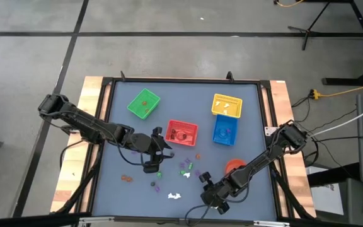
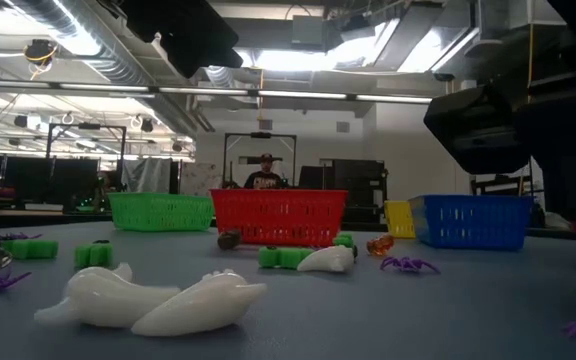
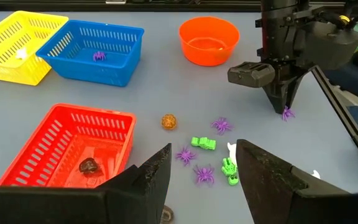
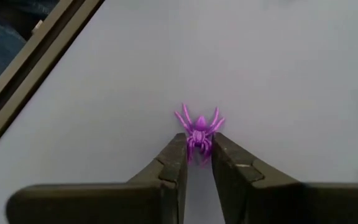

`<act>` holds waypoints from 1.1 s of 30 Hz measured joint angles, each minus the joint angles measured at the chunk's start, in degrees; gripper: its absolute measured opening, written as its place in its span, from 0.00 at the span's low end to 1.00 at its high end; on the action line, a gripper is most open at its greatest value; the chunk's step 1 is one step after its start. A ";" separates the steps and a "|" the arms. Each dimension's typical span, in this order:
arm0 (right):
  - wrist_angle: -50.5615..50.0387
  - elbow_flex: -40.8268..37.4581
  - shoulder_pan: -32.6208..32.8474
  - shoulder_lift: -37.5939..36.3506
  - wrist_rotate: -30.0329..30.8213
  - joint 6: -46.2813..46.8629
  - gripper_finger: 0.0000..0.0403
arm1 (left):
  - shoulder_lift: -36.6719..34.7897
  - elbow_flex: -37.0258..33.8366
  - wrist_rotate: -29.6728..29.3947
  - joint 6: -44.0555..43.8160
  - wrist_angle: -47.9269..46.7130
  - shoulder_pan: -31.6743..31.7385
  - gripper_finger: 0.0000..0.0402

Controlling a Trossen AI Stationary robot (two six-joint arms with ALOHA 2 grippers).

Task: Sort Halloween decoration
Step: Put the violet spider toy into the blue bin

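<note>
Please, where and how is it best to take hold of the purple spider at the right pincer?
Grip the purple spider by its narrow body, coming straight down, fingers on either flank. Its legs splay thin and flat on the table. The right pincer already brackets its rear this way.

Four square baskets are counted on the table: one green [image 1: 144, 104], one red [image 1: 182, 132], one yellow [image 1: 227, 105] and one blue [image 1: 224, 131]. One round orange-red bowl [image 3: 209, 40] is seen beside them. Two robot arms are counted, each with one gripper: the left gripper [image 3: 202, 177] and the right gripper [image 4: 194, 163].

Among the small trinkets, five purple spiders are counted in the left wrist view: one in the blue basket [image 3: 99, 56], three on the table [image 3: 221, 125] and one under the right gripper [image 4: 199, 130]. Two green pieces [image 3: 203, 143], one orange ball [image 3: 169, 122] and one dark piece in the red basket [image 3: 89, 165] are also counted. Three white pieces [image 2: 148, 300] are seen in the low view. One person [image 2: 264, 176] is seen beyond the table.
</note>
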 joint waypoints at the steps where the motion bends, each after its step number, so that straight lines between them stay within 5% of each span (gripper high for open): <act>1: -0.41 0.42 0.00 0.04 0.01 -0.01 0.16 | 0.00 -0.02 0.01 0.00 0.00 0.00 0.41; 33: -9.62 3.92 0.06 -2.79 5.65 -2.03 0.16 | 0.00 -0.01 0.01 0.00 0.00 0.00 0.41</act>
